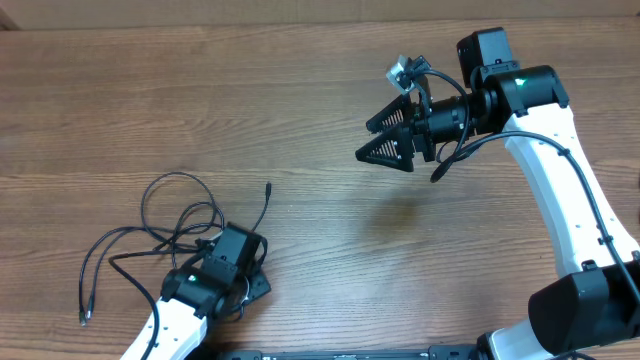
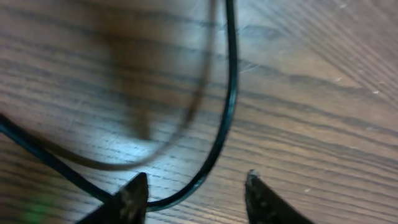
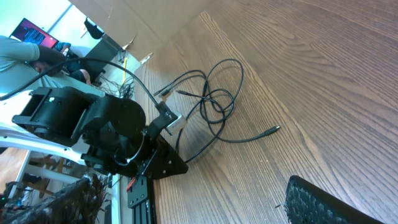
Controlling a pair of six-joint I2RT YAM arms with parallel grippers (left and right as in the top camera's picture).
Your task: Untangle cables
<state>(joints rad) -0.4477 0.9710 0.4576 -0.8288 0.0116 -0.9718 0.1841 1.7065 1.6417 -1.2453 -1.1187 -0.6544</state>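
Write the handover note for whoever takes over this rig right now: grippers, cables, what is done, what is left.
Left gripper: open, low over the table at the heap; one cable curves past its finger, not clamped.
Right gripper: open, empty, far right, well apart from the heap.
Cables: looped over one another at the near left of the table, plug ends lying free at the edges.
Done: no cable is laid out apart from the others.
Left: all of the untangling. Probably start from a free plug end.
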